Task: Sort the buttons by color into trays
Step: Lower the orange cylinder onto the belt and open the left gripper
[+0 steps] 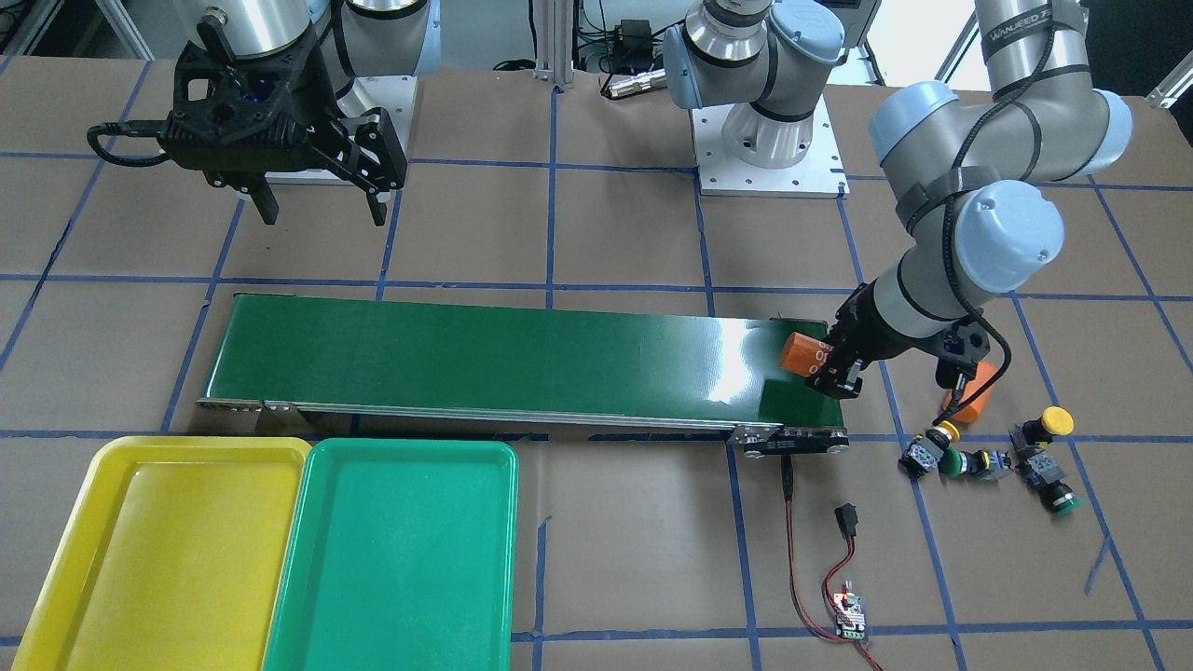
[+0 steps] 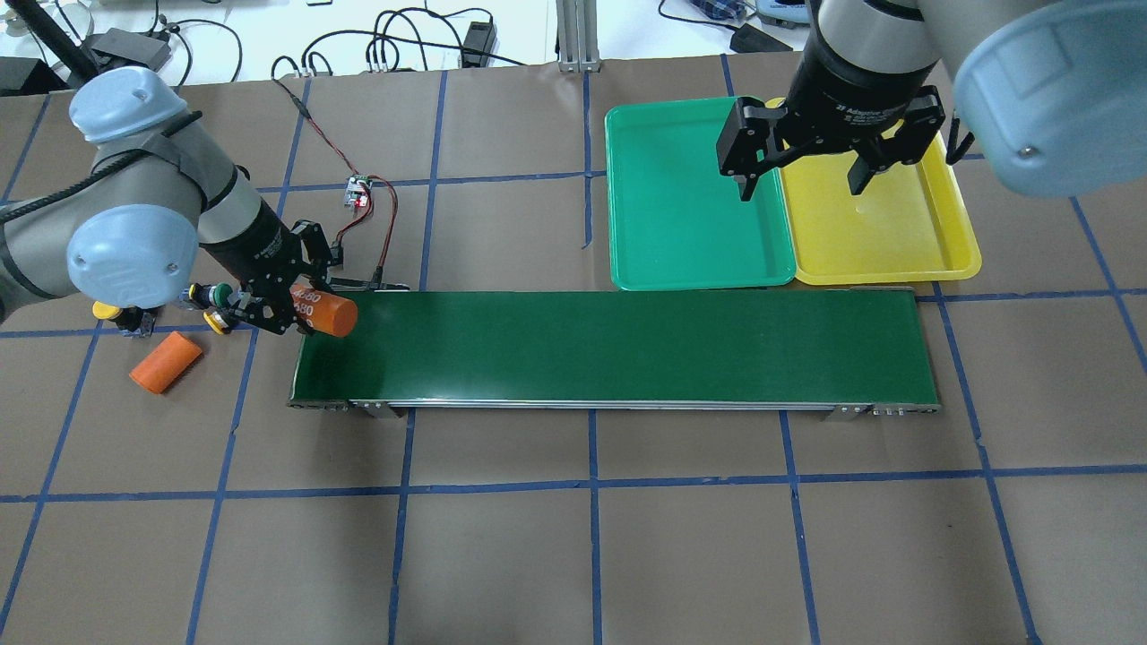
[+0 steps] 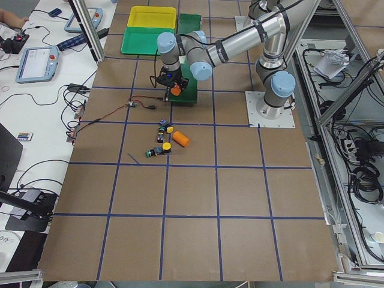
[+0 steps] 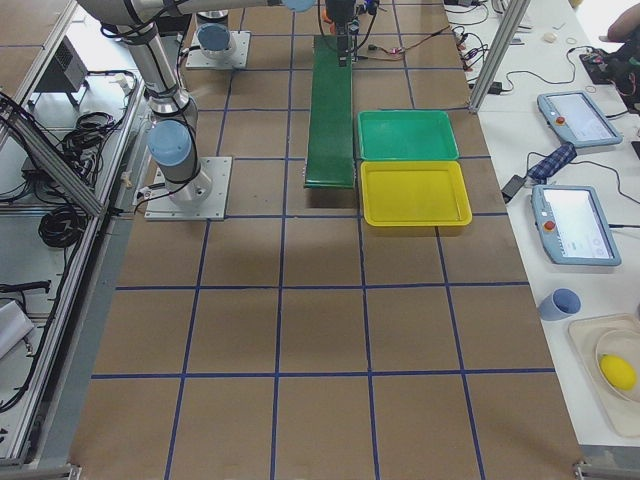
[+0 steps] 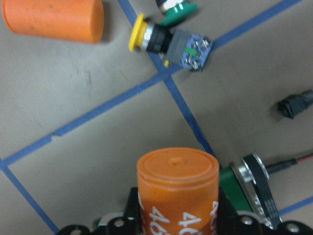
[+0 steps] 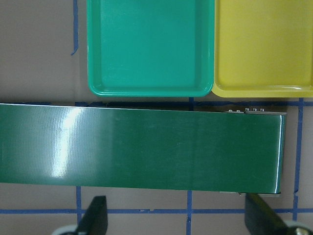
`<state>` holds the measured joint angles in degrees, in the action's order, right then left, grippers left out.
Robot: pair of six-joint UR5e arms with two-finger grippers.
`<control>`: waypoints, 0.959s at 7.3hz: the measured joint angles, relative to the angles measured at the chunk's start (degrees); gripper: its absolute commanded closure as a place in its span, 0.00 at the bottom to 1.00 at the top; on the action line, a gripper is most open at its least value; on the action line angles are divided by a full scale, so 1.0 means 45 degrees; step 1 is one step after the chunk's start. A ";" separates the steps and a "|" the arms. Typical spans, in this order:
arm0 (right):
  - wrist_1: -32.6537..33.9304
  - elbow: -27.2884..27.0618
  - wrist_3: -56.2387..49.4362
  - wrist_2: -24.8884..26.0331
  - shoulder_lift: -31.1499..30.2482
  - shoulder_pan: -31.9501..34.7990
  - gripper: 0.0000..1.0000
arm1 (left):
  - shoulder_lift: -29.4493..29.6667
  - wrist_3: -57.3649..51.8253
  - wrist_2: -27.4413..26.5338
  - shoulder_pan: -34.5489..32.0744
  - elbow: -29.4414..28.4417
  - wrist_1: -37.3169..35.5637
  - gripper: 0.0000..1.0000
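Observation:
Four buttons lie on the brown table past the conveyor's end: two with yellow caps [image 1: 943, 431] [image 1: 1056, 421] and two with green caps [image 1: 953, 463] [image 1: 1062, 501]. One yellow-capped button [image 5: 146, 38] shows in the left wrist view. My left gripper [image 1: 832, 368] is shut on an orange cylinder [image 2: 327, 313] whose tip reaches over the belt's end. My right gripper [image 2: 800, 184] hangs open and holds nothing, above the conveyor belt. Nothing lies in either tray.
The long dark-green conveyor belt [image 1: 485, 354] runs alongside the trays. A second orange cylinder [image 1: 974, 396] lies on the table beside the buttons. A small controller board [image 1: 850, 615] with red and black wires sits near the belt's end.

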<state>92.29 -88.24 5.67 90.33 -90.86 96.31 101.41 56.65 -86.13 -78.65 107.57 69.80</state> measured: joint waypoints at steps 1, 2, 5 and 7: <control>0.0007 0.0000 0.0003 0.0004 0.0013 0.0002 0.00 | 0.0124 0.0572 -0.0005 -0.0201 0.0248 -0.0338 0.07; 0.0049 0.0000 0.0003 0.0006 0.0037 0.0009 0.00 | 0.0279 0.0931 -0.0018 -0.0291 0.0424 -0.0936 0.00; 0.0065 -0.0001 -0.0027 0.0044 0.0058 0.0006 0.00 | -0.0041 0.0276 -0.0121 -0.0475 0.0440 -0.1454 0.00; 0.0030 -0.0001 -0.0043 0.0053 0.0056 0.0003 0.00 | -0.0645 -0.3340 -0.0211 0.0298 0.0216 -0.1100 0.00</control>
<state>92.42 -88.24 5.48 90.57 -90.61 96.33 98.51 41.62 -87.08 -77.31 108.54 64.85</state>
